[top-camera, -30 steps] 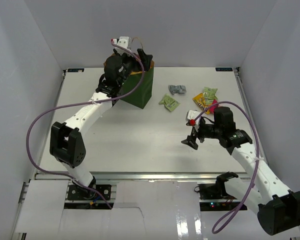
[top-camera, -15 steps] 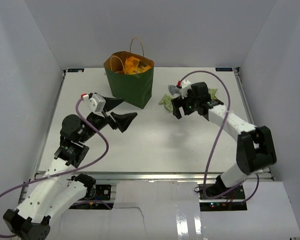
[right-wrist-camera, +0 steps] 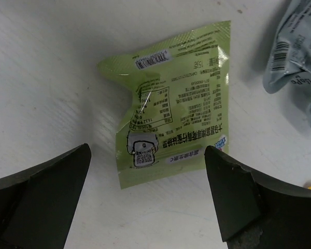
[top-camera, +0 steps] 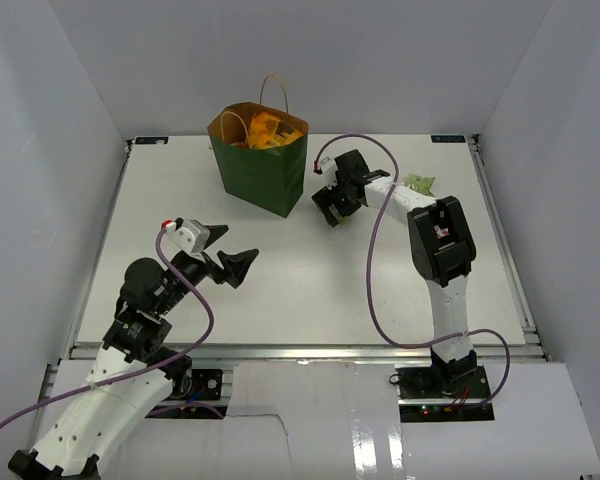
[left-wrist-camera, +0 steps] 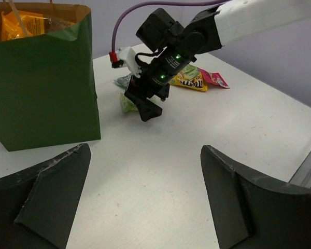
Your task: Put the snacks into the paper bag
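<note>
Toward the far edge of the white tabletop (top-camera: 310,290), left of centre, stands the upright dark green paper bag (top-camera: 263,172) with tan loop handles. A crinkly orange bag (top-camera: 265,128) is already showing inside it. Just off the bag's right side, the right gripper (top-camera: 330,206) hangs over a flat light-green plastic packet (right-wrist-camera: 171,127), jaws spread wide and holding nothing.

Now the part that matters. From the right wrist, the packet lies straight ahead of the claw, framed by the two fingers. Its long axis runs roughly away from the claw, leaning a touch to one side, so the closing line crosses the packet's narrow width. That looks a good set-up: a drop straight down should put one finger on each long edge.

A crumpled grey foil packet (right-wrist-camera: 298,67) sits just beside the green one and could get nudged. Farther toward the right edge lie a yellow candy packet (left-wrist-camera: 189,80), a pink wrapper (left-wrist-camera: 213,78) and a second light-green wrapper (top-camera: 418,183).

Over to the left of centre, the left gripper (top-camera: 230,250) is also spread wide and empty, well apart from every snack. The right arm is clearly the nearer one for this pick.
</note>
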Controlling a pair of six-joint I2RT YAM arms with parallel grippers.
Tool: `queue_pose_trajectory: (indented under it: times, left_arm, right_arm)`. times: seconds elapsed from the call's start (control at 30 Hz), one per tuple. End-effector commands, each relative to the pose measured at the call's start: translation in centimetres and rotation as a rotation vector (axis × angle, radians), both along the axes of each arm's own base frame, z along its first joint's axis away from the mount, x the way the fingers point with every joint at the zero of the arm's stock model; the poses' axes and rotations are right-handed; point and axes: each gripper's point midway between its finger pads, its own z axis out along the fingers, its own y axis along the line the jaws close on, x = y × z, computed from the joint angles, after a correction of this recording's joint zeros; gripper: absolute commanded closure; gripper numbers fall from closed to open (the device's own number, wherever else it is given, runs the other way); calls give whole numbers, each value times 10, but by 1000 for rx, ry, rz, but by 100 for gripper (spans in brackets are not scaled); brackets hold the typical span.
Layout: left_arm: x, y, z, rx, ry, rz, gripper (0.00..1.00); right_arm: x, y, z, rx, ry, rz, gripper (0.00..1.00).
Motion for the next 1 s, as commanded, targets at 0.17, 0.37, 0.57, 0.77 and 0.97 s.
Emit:
queue_pose_trajectory:
  times: [0.17, 0.37, 0.57, 0.77, 0.97]
  left_arm:
    - [1, 4, 1, 17, -12, 23, 2]
    - [2, 3, -2, 23, -5, 20, 2]
    - [4, 4, -4, 29, -1, 28, 2]
    - [4, 4, -6, 33, 2, 27, 2]
    - [4, 5, -5, 33, -2, 31, 2]
  right_arm:
    - [17, -2, -5, -116, -28, 170, 3]
    - [21, 0, -20, -145, -24, 244, 10]
    - [18, -3, -32, -107, 19, 287, 28]
    - [7, -17, -37, -62, 77, 283, 64]
    - [-11, -18, -12, -5, 42, 311, 87]
